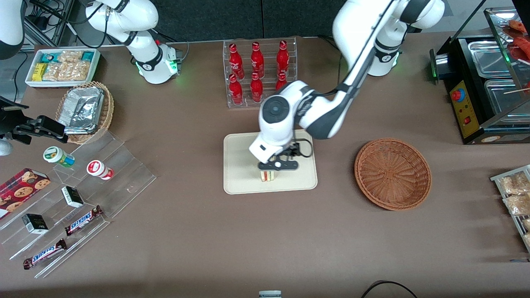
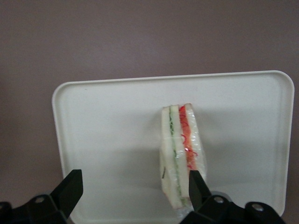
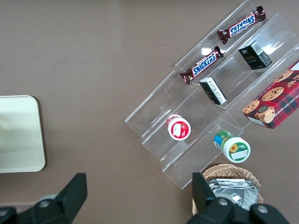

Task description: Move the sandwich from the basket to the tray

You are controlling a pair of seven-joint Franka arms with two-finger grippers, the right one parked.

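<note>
We find the sandwich (image 2: 180, 154) standing on edge on the tray (image 2: 103, 135), the basket (image 1: 392, 174) emptied, and the tool (image 2: 133, 191) spread wide with its fingers well above the wrap, clear of it.

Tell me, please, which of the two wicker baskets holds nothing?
The reddish-brown woven basket beside the cream tray, where the open gripper stands over the sandwich; the lighter tan basket holds foil trays.
</note>
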